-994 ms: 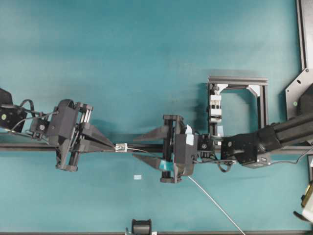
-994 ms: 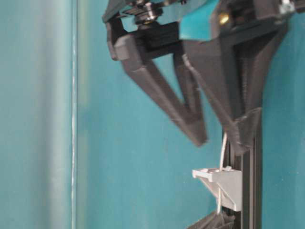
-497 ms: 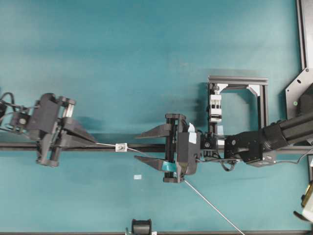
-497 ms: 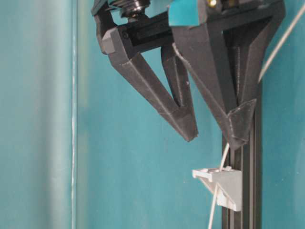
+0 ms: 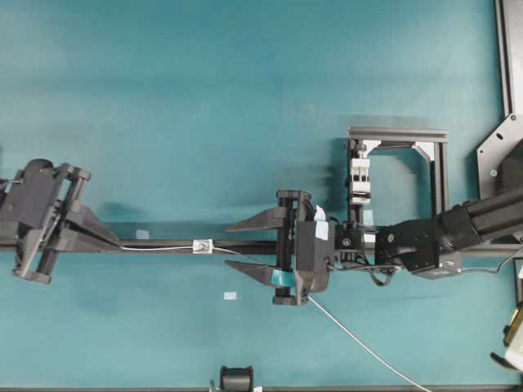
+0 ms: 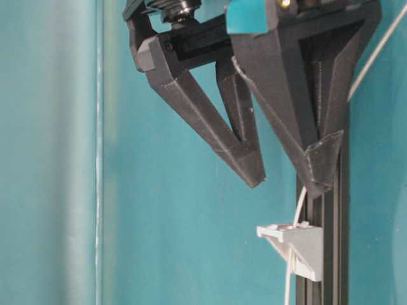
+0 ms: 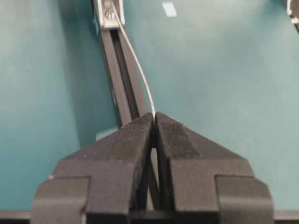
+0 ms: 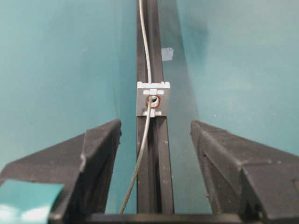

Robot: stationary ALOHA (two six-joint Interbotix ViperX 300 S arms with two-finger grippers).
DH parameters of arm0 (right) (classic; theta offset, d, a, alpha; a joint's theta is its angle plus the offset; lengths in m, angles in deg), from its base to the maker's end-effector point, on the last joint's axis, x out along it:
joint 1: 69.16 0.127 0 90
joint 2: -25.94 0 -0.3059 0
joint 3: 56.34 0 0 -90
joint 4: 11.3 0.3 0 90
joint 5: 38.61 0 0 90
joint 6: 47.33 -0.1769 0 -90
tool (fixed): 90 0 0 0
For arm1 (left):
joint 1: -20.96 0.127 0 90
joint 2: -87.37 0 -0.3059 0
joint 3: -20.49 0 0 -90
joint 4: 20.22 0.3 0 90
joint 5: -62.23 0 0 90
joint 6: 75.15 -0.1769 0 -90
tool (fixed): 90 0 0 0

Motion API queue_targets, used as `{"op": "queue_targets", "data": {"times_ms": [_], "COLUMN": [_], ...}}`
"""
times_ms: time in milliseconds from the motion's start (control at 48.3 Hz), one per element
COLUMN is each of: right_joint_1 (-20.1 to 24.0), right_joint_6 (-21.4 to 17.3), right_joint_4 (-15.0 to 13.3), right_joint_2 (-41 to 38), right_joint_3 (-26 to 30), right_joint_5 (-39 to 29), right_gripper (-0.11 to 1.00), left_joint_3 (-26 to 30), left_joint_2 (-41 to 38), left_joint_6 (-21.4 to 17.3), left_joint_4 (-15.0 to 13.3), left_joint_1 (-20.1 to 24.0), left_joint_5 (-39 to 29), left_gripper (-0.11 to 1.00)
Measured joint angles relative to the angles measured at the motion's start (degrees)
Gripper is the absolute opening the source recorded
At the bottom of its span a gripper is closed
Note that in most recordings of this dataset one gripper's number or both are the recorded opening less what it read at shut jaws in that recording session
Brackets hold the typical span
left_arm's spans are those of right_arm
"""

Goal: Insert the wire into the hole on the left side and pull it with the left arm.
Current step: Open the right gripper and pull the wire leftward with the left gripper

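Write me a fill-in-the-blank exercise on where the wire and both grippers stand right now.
1. The wire passes through the hole in a small ____ block.
2. The left gripper is ____ on the wire.
3. The right gripper, marked with teal tape, stands ____ around the rail and grips nothing.
4. In the overhead view the left gripper sits to the ____ of the block.

Missing words: white; shut; open; left

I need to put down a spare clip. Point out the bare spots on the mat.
Free: the wide teal mat above the black rail, left of the metal frame; a narrower strip below the rail. Crowded: along the rail, where the wire runs through the small block between both end effectors.
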Motion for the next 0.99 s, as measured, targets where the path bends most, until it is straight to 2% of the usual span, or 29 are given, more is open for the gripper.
{"op": "queue_targets", "data": {"times_ms": [331,538,663,745,808,994], "right_joint_1": [0.0,0.0,0.0,0.0,0.0,0.0], "right_joint_6": [-0.09,-0.09,-0.09,0.0,-0.09,-0.09], "right_joint_4": [0.0,0.0,0.0,0.0,0.0,0.0], "right_joint_2": [0.0,-0.09,0.0,0.0,0.0,-0.09], "right_joint_3": [0.0,0.0,0.0,0.0,-0.09,0.0], "right_joint_5": [0.0,-0.09,-0.09,-0.09,-0.09,-0.09], "right_gripper": [0.67,0.67,0.67,0.67,0.67,0.67], "left_joint_3": [-1.93,-2.2,-2.2,-2.2,-2.2,-2.2], "left_joint_2": [2.29,2.64,3.34,3.96,4.31,4.39], "left_joint_6": [0.62,6.24,7.12,7.12,7.12,6.86], "left_joint_4": [0.09,0.09,0.26,0.26,0.35,0.44], "left_joint_1": [0.09,2.02,2.2,2.2,2.2,2.2], "left_joint_5": [-1.14,-2.99,-3.34,-3.43,-3.52,-3.87], "left_gripper": [-0.1,-0.1,-0.05,0.04,0.16,0.69]}}
